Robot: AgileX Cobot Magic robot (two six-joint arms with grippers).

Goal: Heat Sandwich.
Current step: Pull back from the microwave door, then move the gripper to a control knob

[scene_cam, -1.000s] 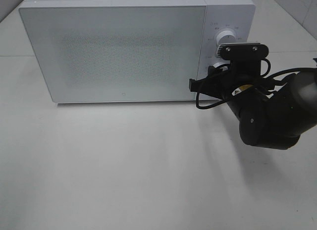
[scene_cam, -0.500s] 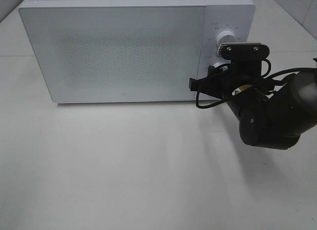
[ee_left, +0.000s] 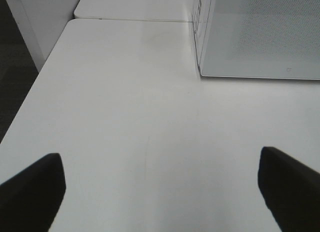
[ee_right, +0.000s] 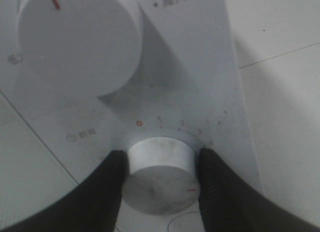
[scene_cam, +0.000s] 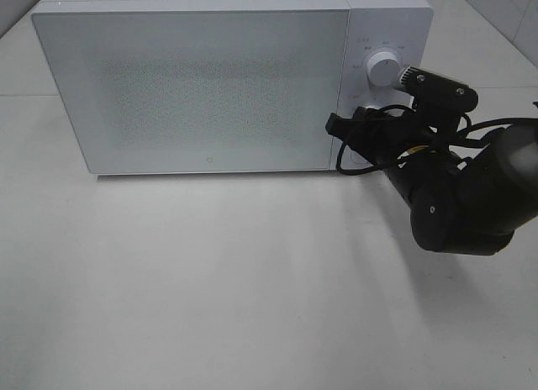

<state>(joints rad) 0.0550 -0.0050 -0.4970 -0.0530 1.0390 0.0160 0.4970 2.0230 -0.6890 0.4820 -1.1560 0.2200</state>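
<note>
Exterior high: white box microwave [scene_cam: 210, 79] on matte white table [scene_cam: 210, 281]; flat door [scene_cam: 193, 87] with fine dotted mesh, shut; round white upper knob [scene_cam: 382, 70] on the side panel, labels too small to read. Black right gripper [scene_cam: 357, 123] at the panel below it; since the earlier frame its wrist has rolled, uncovering the upper knob. Sandwich: shows in no view. Left wrist: left gripper [ee_left: 160, 192], blunt black fingers [ee_left: 32, 184] spread wide, nothing between. Right wrist: right gripper [ee_right: 162, 164] clamped on the cylindrical white lower knob [ee_right: 161, 179], red tick on its face; numerals 0, 1, 2 readable around it.
</note>
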